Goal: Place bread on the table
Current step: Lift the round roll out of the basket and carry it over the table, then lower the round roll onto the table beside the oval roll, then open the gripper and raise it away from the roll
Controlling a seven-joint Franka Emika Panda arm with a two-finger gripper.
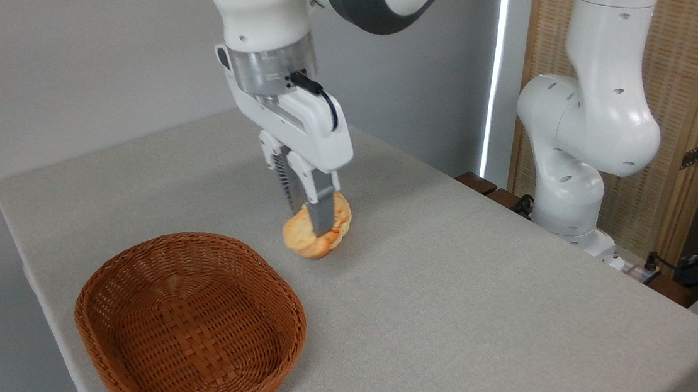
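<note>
The end effector (312,218) pinches the bread (317,231), which is out of the basket (189,324) and over the desk (473,295); whether it touches cannot be told. Only letting go seems left.

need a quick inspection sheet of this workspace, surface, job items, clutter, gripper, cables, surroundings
surface: table covered in light grey-beige cloth, flat, no spills seen
job's things: bread, a golden bun, held tilted between the fingers over the cloth; contact with the table cannot be told
clutter: brown wicker basket at the near left, nothing in it
grippers: gripper shut on the bread, pointing down
cables: a black cable loops at the wrist; more cables lie by the arm base
surroundings: grey wall behind, arm base at the far right edge, wooden slatted screen beyond it
</note>
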